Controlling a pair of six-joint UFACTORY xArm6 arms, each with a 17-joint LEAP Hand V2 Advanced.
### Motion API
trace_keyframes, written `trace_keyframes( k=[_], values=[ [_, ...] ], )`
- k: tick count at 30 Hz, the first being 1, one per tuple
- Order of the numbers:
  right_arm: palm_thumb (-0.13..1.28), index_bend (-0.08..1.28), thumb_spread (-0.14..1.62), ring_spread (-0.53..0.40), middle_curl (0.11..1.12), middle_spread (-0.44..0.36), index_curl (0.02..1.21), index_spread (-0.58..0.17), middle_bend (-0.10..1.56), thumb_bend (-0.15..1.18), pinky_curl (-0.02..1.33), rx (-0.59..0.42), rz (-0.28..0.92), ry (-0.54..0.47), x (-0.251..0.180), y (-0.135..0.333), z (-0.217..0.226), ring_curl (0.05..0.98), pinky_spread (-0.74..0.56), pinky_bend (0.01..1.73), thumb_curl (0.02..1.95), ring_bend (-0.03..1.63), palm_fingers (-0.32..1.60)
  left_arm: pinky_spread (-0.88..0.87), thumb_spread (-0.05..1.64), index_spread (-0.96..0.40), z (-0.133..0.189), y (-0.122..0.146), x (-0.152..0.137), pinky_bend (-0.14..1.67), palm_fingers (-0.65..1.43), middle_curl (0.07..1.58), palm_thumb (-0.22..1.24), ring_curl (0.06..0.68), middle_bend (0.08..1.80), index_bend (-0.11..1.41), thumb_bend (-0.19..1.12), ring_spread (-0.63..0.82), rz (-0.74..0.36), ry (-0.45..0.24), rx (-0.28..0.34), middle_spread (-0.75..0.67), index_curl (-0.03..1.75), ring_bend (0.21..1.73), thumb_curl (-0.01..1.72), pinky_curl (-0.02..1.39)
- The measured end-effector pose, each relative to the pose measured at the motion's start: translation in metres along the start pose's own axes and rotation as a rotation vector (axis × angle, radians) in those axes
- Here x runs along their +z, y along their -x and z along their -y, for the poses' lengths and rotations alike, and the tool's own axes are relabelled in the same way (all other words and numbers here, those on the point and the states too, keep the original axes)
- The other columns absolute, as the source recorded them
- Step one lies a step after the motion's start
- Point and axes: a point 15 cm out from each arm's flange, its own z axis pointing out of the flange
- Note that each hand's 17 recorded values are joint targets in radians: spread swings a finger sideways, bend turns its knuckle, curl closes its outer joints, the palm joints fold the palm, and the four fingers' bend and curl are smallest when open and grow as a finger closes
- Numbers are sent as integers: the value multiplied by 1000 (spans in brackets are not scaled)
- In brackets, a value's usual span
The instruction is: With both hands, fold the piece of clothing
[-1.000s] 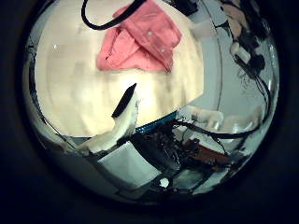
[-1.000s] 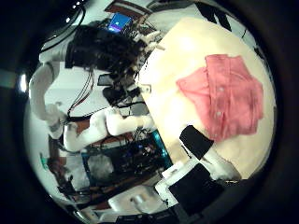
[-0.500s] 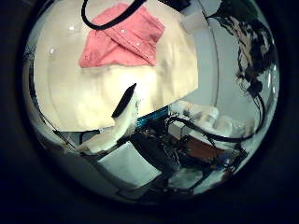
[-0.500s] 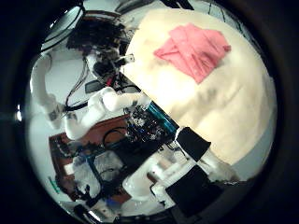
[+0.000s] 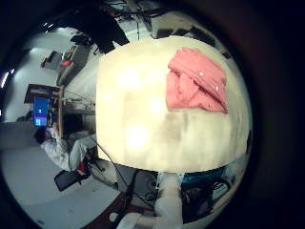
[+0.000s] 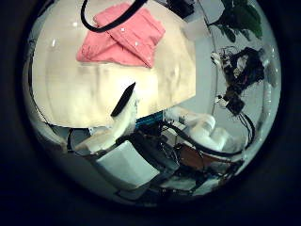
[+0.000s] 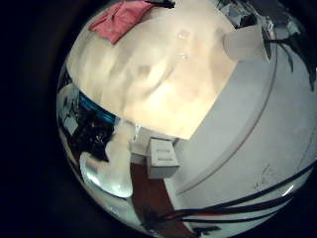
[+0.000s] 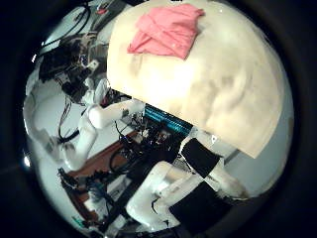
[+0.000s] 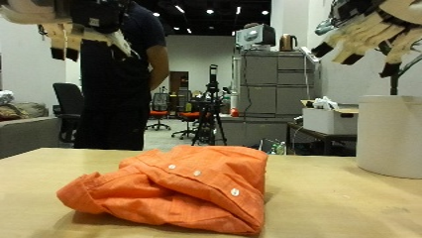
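An orange shirt [image 9: 178, 188] lies folded in a compact bundle on the wooden table [image 9: 357, 213], its button placket on top. Both hands hang high above it and touch nothing. My left hand [image 9: 79, 20] is up at one side, my right hand [image 9: 376, 30] at the other, fingers spread and relaxed. The palm views show the shirt [image 5: 195, 81] [image 6: 120, 36] [image 7: 121, 18] [image 8: 168, 30] small and far off on the table. A straight finger [image 6: 125, 99] of the left hand reaches into its thumb side view.
A white cylindrical container [image 9: 389, 134] stands on the table near the right hand. Grey cabinets [image 9: 263, 84] and a box [image 9: 323, 119] stand behind. The table edge [image 8: 198, 124] drops to equipment below.
The right palm camera has shifted and the shirt sits smaller and nearer the edge of the right thumb side view. The shirt itself keeps its folded shape.
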Motion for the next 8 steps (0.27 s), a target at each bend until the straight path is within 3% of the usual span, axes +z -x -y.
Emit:
trace_keyframes(
  k=[3, 8],
  values=[
    [675, 161, 1125, 302, 293, 159, 277, -315, 182, -20, 311, 9, -7, -29, -1, -1, 6, 243, 425, 376, 350, 237, -20, 322, 1062, -41, -2, 6, 8, 185, 303, 330, 429, 212, 187, 200, -21, 432, -1, 15, -13, 114, 425, 283, 298, 280],
    [672, 167, 1124, 304, 289, 162, 278, -312, 183, -21, 312, 20, 6, 17, 17, 2, -2, 244, 424, 367, 339, 228, -13, 320, 1055, -48, -3, 10, 12, 188, 311, 332, 429, 208, 192, 196, -23, 419, -1, 19, -10, 91, 429, 278, 300, 275]
  ],
)
